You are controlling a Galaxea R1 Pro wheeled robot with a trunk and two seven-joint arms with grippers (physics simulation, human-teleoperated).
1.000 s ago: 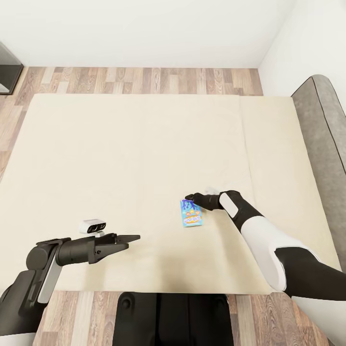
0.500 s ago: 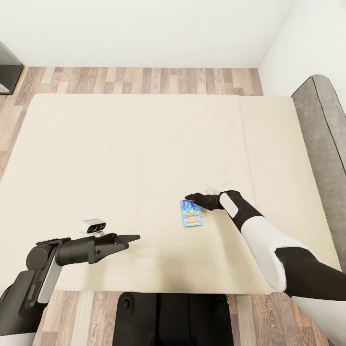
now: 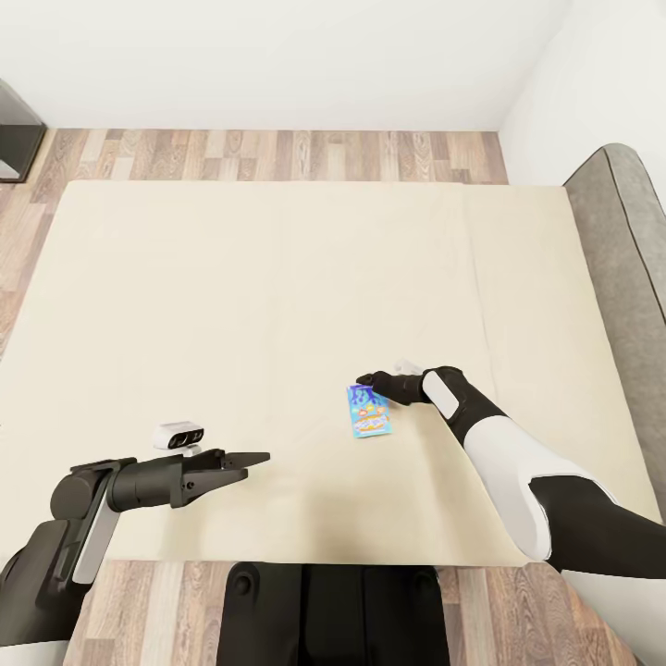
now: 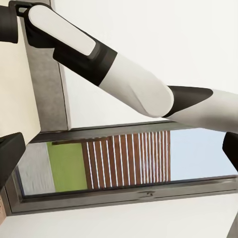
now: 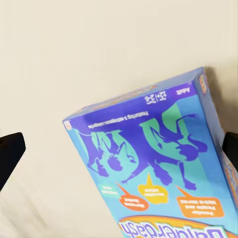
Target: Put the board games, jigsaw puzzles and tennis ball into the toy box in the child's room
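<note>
Nothing has shifted since the earlier frames: both arms and the game box sit as they were.
The small blue board game [image 3: 369, 410] lies flat on the cream bed [image 3: 259, 305], toward 4 o'clock of its middle. The right gripper [image 3: 366, 379] hovers at the box's 12 o'clock edge, jaws spread wide (fingertips flank the box in the right wrist view), gripping nothing. The left gripper [image 3: 248, 459] hangs at 8 o'clock over the bed, jaws parted and empty.

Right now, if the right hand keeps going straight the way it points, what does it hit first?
The small blue board game, most likely. In the right wrist view it lies dead ahead on the bed, between the open fingertips. In the head view the right hand sits at the box's upper edge; whether it touches is unclear.
</note>
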